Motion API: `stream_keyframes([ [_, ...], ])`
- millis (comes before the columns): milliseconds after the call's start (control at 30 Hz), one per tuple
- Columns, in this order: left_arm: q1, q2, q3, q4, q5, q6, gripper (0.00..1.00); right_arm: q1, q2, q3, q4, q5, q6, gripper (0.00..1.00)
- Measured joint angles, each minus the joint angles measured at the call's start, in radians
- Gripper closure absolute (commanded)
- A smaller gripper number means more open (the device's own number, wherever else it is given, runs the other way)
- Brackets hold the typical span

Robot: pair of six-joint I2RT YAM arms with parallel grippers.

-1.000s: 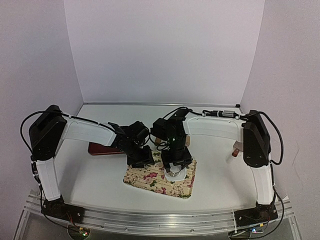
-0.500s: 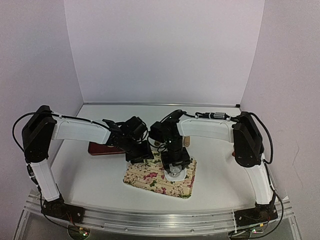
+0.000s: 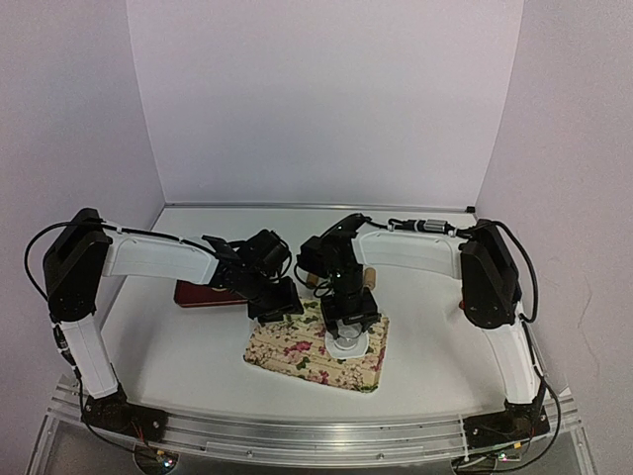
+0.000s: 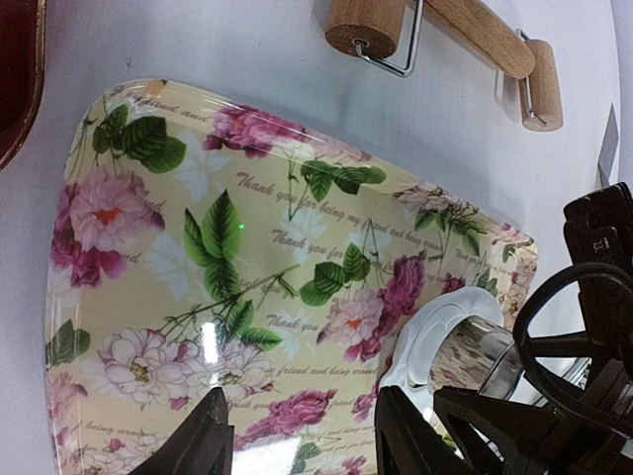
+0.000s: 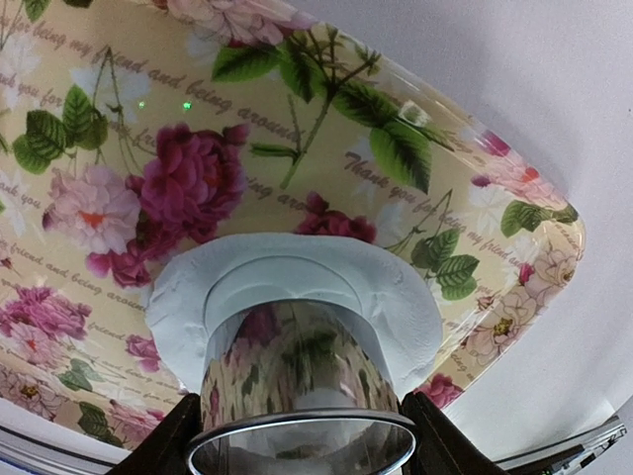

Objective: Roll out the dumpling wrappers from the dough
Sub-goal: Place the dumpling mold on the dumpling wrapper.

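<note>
Right now we have the dough (image 5: 297,252) as a flattened white sheet on the right half of the floral tray (image 5: 514,213), inside the rim wherever we can see it. The ring cutter (image 5: 297,376) is held just above it, with dough showing round its far side and flanks. The right gripper (image 5: 297,435) is clamped on the ring cutter, one finger on each side.

Room: bare tray left of the dough, and bare table (image 3: 435,336) right of the tray.

The left gripper (image 4: 302,440) hangs over the tray's left part, jaws apart and nothing between them, just beside the right one. The rolling pin (image 4: 475,35) lies just behind the tray.

Versus a second ago, both arms' upper joints have shifted left and the left gripper has eased toward the far edge. The right gripper and cutter are over the same spot.

The tray carries the dough. We can't tell what's in the dark red dish (image 3: 198,294).
</note>
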Motion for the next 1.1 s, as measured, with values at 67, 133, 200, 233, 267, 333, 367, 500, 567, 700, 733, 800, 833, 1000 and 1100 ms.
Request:
stream_keyframes([
  [67,0.0,0.0,0.0,0.0,0.0,-0.007,0.51,0.0,0.004,0.0,0.0,0.0,-0.004,0.84],
  [133,0.0,0.0,0.0,0.0,0.0,-0.012,0.51,0.0,0.009,0.0,0.0,-0.001,-0.007,0.84],
  [200,0.0,0.0,0.0,0.0,0.0,-0.014,0.51,0.0,0.015,0.0,0.0,-0.004,-0.01,0.84],
  [233,0.0,0.0,-0.001,0.0,0.0,-0.015,0.51,0.0,0.016,0.0,0.0,-0.004,-0.012,0.84],
  [267,0.0,0.0,-0.001,0.0,0.0,-0.015,0.51,0.0,0.018,0.0,0.0,-0.005,-0.014,0.84],
  [333,0.0,0.0,-0.003,0.001,0.0,-0.016,0.51,0.0,0.021,0.0,0.001,-0.007,-0.019,0.84],
  [367,0.0,-0.001,-0.005,0.001,0.0,-0.017,0.51,0.0,0.023,0.0,0.001,-0.008,-0.021,0.84],
  [500,0.0,-0.009,-0.015,0.0,0.0,-0.021,0.51,0.0,0.028,0.003,0.001,-0.012,-0.026,0.84],
  [567,0.0,-0.012,-0.015,0.0,0.0,-0.022,0.51,0.0,0.029,0.003,0.001,-0.013,-0.029,0.84],
  [700,0.0,-0.013,-0.015,0.0,0.0,-0.022,0.51,0.0,0.029,0.003,0.001,-0.016,-0.031,0.84],
  [733,0.0,-0.013,-0.015,0.0,0.0,-0.022,0.51,0.0,0.029,0.004,0.001,-0.016,-0.031,0.84],
  [800,0.0,-0.013,-0.015,0.001,0.0,-0.022,0.51,0.0,0.029,0.004,0.002,-0.016,-0.033,0.84],
  [833,0.0,-0.013,-0.015,0.001,0.0,-0.022,0.51,0.0,0.029,0.005,0.001,-0.016,-0.034,0.84],
  [1000,0.0,-0.013,-0.015,0.001,0.0,-0.022,0.51,0.0,0.042,0.017,0.003,-0.019,-0.037,0.84],
  [1100,0.0,-0.013,-0.015,0.001,0.0,-0.022,0.51,0.0,0.046,0.018,0.004,-0.019,-0.038,0.84],
])
